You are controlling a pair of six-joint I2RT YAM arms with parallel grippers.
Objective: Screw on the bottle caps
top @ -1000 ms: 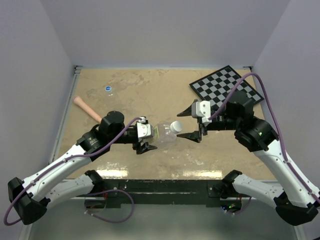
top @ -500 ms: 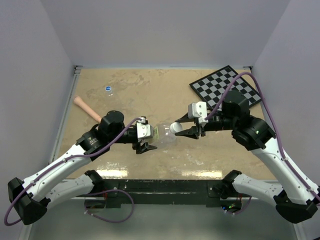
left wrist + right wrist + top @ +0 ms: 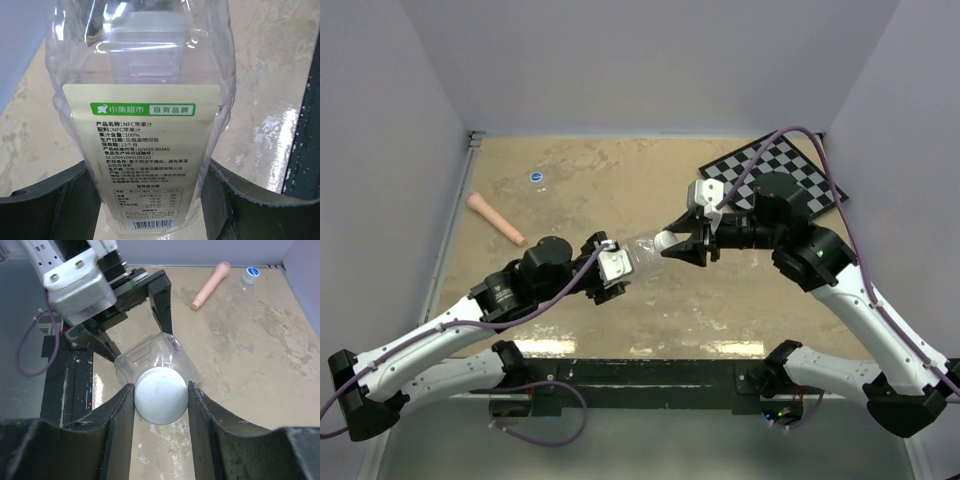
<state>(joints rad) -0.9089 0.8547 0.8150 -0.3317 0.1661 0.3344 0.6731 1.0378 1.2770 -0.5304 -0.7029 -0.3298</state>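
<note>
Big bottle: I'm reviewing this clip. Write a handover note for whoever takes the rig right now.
Grips: the left claw is shut on the big bottle, around its labelled body. The right claw is shut on the white cap.
Things: the white cap sits at the big bottle's mouth. The small bottle stands at the left in the top view, with the blue cap on its neck.
Done: white cap brought to the mouth; how far it is threaded cannot be seen.
Left: twist the white cap tight, release, then check the blue cap.
</note>
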